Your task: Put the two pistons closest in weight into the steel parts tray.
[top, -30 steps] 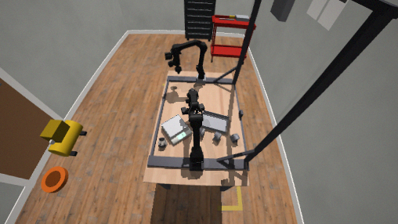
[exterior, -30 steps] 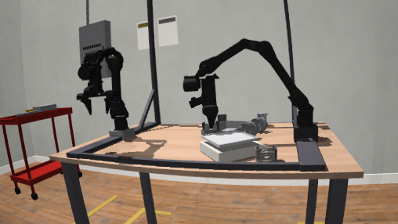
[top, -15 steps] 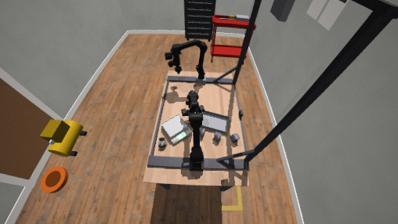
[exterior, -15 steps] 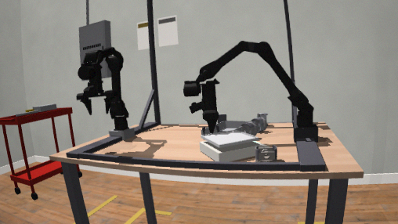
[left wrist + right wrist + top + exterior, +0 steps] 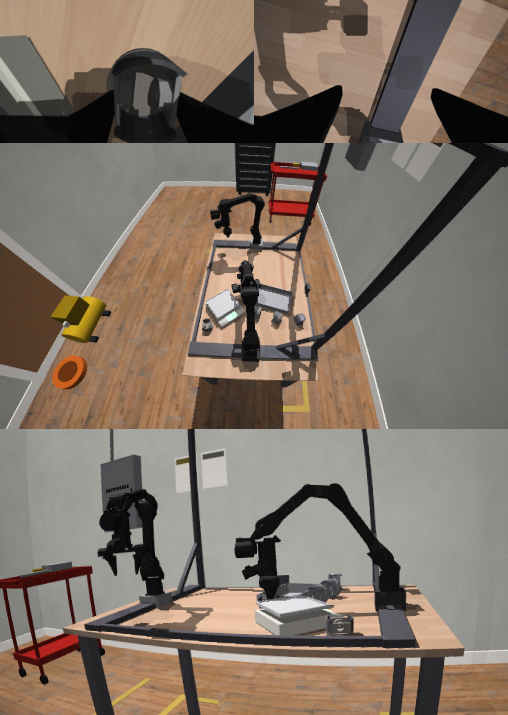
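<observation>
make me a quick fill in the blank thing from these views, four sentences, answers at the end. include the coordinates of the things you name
The left gripper (image 5: 270,596) (image 5: 144,95) holds a ____ between its fingers.
The right gripper (image 5: 126,571) (image 5: 387,91) is ____.
The wheeled cart (image 5: 299,174) (image 5: 47,578) is painted ____.
The thick ring (image 5: 58,373) on the floor is coloured ____.

Missing words: piston; open; red; orange

A white scale (image 5: 222,303) (image 5: 292,608) (image 5: 25,64) sits by the near edge of the counter (image 5: 270,270) (image 5: 220,611) (image 5: 96,25) (image 5: 359,70). A gray piston (image 5: 207,326) (image 5: 340,625) is just beside it, toward the near right corner. The left tool (image 5: 245,288) (image 5: 270,596) (image 5: 144,95) points down behind it, toward the far edge.
</observation>
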Motion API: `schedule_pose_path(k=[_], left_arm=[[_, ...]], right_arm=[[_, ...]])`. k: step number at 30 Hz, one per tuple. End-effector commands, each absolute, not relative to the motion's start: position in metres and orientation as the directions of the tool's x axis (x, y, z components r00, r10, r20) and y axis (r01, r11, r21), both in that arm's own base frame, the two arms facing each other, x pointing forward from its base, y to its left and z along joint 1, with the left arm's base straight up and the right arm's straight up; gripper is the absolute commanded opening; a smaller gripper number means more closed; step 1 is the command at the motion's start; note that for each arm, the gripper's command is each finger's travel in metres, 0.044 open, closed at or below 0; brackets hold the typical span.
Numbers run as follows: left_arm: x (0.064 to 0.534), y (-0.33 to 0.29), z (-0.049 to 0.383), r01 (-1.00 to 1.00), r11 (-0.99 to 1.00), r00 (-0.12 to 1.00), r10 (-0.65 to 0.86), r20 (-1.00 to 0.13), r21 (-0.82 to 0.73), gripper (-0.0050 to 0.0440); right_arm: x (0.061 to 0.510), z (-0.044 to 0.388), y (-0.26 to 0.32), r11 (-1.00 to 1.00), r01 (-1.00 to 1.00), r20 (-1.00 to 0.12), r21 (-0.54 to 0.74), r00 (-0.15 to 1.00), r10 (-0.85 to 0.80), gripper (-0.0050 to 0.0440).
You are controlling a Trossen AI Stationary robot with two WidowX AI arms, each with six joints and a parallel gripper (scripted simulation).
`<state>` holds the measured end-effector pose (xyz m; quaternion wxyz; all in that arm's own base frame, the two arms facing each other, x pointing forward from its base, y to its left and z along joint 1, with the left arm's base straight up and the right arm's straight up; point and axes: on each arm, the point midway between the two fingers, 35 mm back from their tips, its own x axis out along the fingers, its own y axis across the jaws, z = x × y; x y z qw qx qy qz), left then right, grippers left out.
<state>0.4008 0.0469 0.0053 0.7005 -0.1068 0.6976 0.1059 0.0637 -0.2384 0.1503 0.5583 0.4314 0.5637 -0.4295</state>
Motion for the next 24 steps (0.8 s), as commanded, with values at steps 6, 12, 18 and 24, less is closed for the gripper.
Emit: schedule_pose_path(k=[6,12,18,24], left_arm=[[0.4115,0.0468,0.019,-0.297,0.955,0.06,0.007,-0.998,-0.011,0.0158],[0.4103,0.0466,0.0173,-0.297,0.955,0.055,0.007,-0.998,-0.01,0.0158],[0.4099,0.0466,0.0149,-0.297,0.955,0.052,0.006,-0.999,-0.009,0.0158],[0.41,0.0466,0.0141,-0.297,0.955,0.052,0.006,-0.999,-0.01,0.0158]], right_arm=[[0.0648,0.1585,-0.2431,0.258,0.966,-1.0,0.0,0.006,-0.023,0.04],[0.0648,0.1585,-0.2431,0.258,0.966,-1.0,0.0,0.006,-0.023,0.04],[0.0648,0.1585,-0.2431,0.258,0.966,-1.0,0.0,0.006,-0.023,0.04],[0.0648,0.1585,-0.2431,0.258,0.966,-1.0,0.0,0.006,-0.023,0.04]])
